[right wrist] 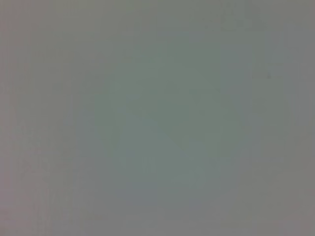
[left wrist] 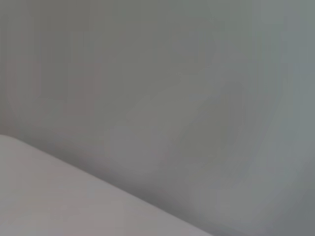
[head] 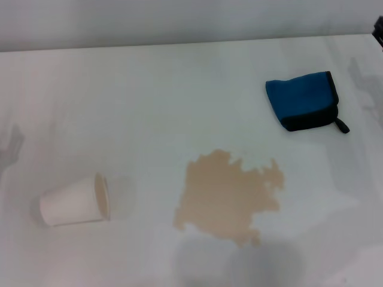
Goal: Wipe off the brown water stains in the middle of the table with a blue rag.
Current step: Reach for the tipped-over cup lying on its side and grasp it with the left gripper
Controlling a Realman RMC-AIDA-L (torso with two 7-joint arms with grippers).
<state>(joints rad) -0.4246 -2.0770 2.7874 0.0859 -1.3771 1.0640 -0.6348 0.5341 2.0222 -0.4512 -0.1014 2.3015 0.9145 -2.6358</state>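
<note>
Nothing is wiped yet: your stain point(head: 228, 197) sits whole on the desk point(head: 149, 107). The rag point(head: 302, 100) lies untouched beyond it, rightward. Neither tool shows, but both are open.

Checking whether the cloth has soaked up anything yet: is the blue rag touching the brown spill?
Apart. The head view shows the blue rag lying beyond and to the right of the brown water stains, with bare white table between them.

Right arm point(head: 378, 30) cut off, edge.
</note>
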